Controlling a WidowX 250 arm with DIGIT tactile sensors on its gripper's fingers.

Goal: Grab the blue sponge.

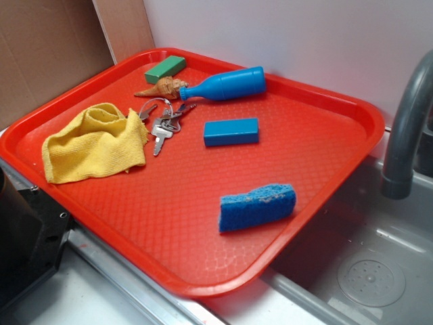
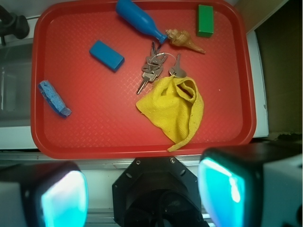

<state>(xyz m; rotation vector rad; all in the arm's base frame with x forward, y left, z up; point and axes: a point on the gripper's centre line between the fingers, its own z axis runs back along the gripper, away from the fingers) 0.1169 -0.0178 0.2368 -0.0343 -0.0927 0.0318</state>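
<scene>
In the wrist view the tool [image 2: 147,194] shows as two broad, blurred fingers [image 2: 61,198] at the bottom edge, each with a glowing cyan-turquoise inner face and a pale grey outer body edged in black. Between them sits a black, roughly octagonal mount with small silver screws along its upper edge and a dark round hollow below

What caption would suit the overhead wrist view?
Open jaws above a red tray holding the blue sponge, block, bottle, keys, cloth.
</scene>
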